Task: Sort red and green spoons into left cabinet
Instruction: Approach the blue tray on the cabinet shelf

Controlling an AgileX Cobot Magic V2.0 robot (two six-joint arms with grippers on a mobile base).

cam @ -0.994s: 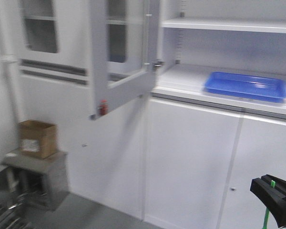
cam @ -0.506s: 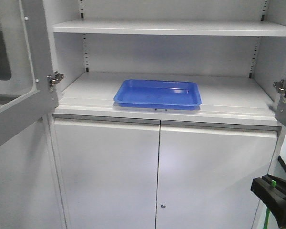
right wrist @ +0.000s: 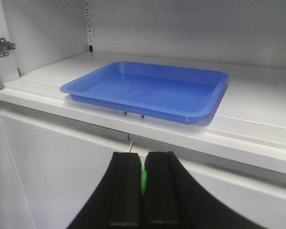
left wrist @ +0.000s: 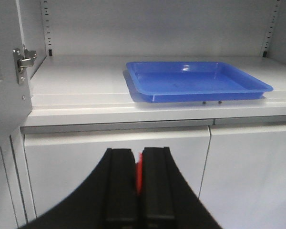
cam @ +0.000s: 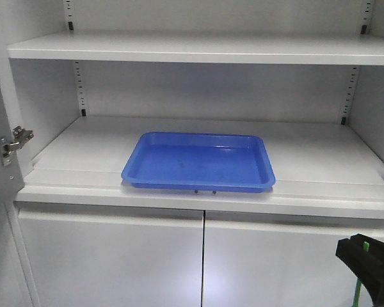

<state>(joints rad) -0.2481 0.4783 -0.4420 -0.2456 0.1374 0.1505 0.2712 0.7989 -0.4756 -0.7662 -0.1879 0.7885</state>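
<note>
Front view: the cabinet [cam: 179, 89] stands open, with a blue tray [cam: 198, 187] lying flat on its lower shelf [cam: 320, 160] near the front edge. The right gripper [cam: 365, 254] shows at the bottom right corner, well below the tray and to the right of it. Its jaws are pressed together on the green spoon [cam: 357, 295] — a short green tip pokes out above them and the thin handle hangs below. Under the shelf, the two lower doors [cam: 115, 262] are closed.

Left wrist view: the left gripper [left wrist: 138, 157] has its jaws clamped on the red spoon [left wrist: 138, 174], seen only as a red sliver in the narrow slit between them. The tray sits above the jaws and ahead, off to their right. A metal hinge [left wrist: 24, 59] is up on the left.

Right wrist view: the right jaws are closed on the green spoon — a thin green strip between the black fingers. The tray lies straight ahead of the jaws and higher, its near rim at the shelf's front edge. Neither spoon is on the tray.
</note>
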